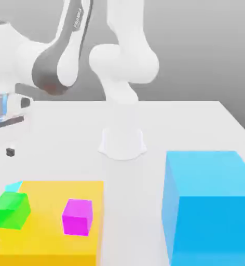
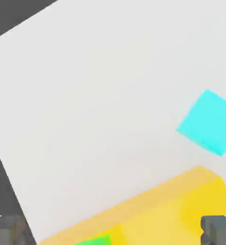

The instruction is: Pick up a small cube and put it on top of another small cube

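Task looks barely begun: nothing is lifted and nothing stacked yet. The small light-cyan cube sits on the white table, just beside the edge of the yellow block; in the exterior view only a sliver of it peeks out behind the green cube. Green cube and magenta cube both rest on top of the yellow block, apart from each other. The big blue cube stands well apart, at the exterior view's right. The gripper hangs above the table w/ fingers spread wide, grasping nothing, cyan cube off to one side, not between them. Still left, by judgement: centre over the cyan cube, descend, close, lift, then set it on another small cube.
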Robot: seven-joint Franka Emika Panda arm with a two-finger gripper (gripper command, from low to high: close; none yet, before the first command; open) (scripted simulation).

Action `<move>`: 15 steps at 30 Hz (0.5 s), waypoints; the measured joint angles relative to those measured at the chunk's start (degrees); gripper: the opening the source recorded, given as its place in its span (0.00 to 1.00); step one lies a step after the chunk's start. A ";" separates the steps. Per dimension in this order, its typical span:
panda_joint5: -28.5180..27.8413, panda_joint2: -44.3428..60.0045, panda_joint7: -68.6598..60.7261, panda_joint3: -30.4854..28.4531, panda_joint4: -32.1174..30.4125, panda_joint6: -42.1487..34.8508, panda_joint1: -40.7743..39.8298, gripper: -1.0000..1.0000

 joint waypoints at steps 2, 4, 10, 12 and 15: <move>0.72 2.48 4.35 -0.95 -1.01 1.35 -1.27 0.50; 1.74 4.96 8.52 -1.73 -2.01 2.70 -2.23 0.50; 5.13 15.14 12.76 -2.07 -2.09 10.06 -3.52 0.50; 5.60 19.26 12.45 -1.52 -1.36 13.41 -4.00 0.50; 5.73 20.56 12.35 -1.37 -1.13 14.48 -4.12 0.00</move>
